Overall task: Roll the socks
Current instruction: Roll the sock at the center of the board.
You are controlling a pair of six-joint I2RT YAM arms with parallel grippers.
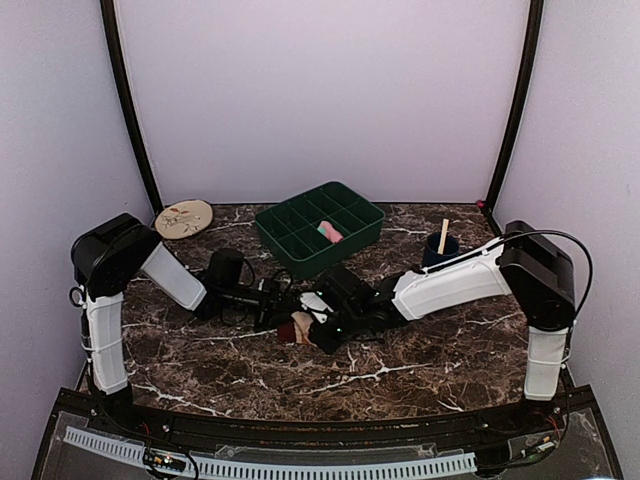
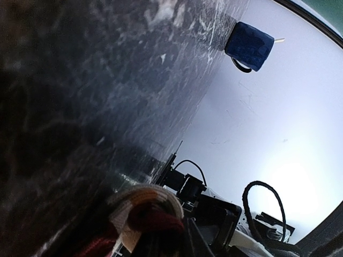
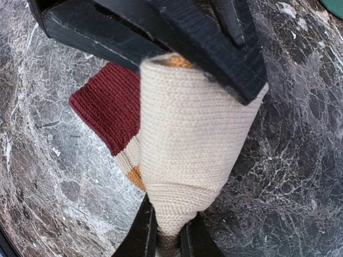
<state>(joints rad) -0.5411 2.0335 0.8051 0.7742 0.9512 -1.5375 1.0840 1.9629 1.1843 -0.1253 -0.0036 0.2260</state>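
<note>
no readable text, labels, brands or numbers on anything

Dark marbled bench (image 1: 400, 370), green divided tray (image 1: 320, 228) set at the back, beige disc (image 1: 184, 218) back left, blue mug (image 1: 440, 250) back right, beige sock (image 1: 302, 327) centred.

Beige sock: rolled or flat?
Not rolled yet: beige sock loosely folded over, its end pinched in right gripper; maroon heel sticks out.

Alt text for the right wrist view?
A beige sock, loosely folded with maroon and orange showing, is pinched at its lower end by the right gripper. The left gripper covers its top; dark marble table beneath.
</note>
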